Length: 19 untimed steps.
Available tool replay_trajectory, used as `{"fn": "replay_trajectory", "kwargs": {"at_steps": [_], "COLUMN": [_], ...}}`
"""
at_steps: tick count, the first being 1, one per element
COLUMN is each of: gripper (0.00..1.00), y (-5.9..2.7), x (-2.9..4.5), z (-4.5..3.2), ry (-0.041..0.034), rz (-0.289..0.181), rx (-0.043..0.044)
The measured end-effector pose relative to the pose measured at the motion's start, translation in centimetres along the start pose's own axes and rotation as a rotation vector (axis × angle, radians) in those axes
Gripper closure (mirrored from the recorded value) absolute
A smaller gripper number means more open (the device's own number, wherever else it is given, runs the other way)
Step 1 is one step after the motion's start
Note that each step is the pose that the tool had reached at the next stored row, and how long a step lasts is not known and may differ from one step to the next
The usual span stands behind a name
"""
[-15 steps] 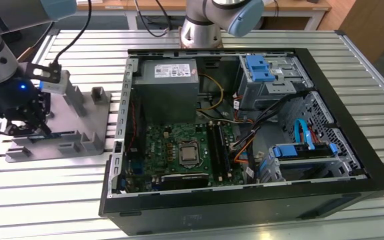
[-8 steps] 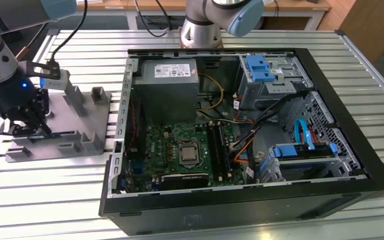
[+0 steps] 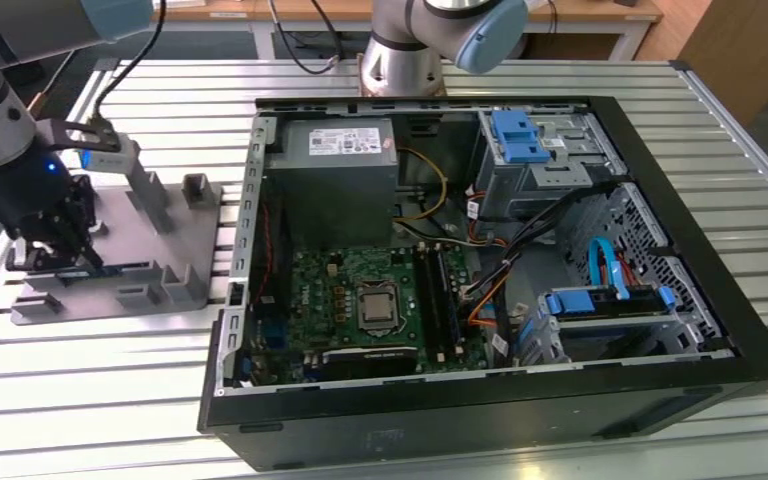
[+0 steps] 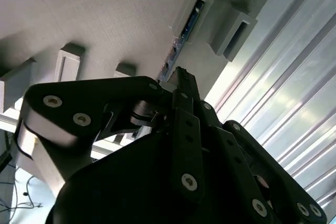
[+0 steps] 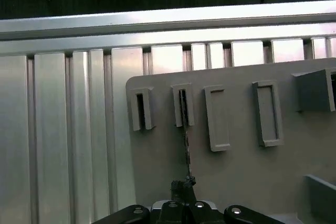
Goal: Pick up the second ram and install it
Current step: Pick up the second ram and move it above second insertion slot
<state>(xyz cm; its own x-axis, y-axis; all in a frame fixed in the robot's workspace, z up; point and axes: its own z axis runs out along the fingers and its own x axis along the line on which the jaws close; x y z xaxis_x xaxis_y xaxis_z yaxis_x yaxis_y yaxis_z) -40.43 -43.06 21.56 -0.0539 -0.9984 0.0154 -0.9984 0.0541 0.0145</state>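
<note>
Closest in, the hand (image 5: 184, 186) has its fingers drawn together just above the second ram (image 5: 185, 145), which stands on edge in the grey tray (image 5: 241, 182). That tray lies on the slatted metal table (image 5: 68, 140), to the exterior view's left of an open computer case (image 3: 491, 405).

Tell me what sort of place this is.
Probably a robotics workshop for computer assembly: an open desktop computer case on a slatted metal table, a grey fixture tray and a robot arm's base.

Work area, background only.
Ribbed aluminium table (image 3: 77, 400) shows bright glare; wooden desk (image 3: 598, 12) stands at the far side, wooden panel (image 3: 744, 55) far right.
</note>
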Motion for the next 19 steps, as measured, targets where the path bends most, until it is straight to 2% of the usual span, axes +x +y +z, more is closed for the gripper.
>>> {"fn": "replay_trajectory", "kwargs": {"at_steps": [14,17,19], "gripper": [0.90,0.90,0.90], "y": [0.00,0.00,0.01], "x": [0.00,-0.01,-0.02], "z": [0.00,0.03,0.09], "ry": [0.0026,0.0021,0.0014], "rz": [-0.184,-0.180,-0.143], "rx": [0.0028,0.0026,0.0022]}}
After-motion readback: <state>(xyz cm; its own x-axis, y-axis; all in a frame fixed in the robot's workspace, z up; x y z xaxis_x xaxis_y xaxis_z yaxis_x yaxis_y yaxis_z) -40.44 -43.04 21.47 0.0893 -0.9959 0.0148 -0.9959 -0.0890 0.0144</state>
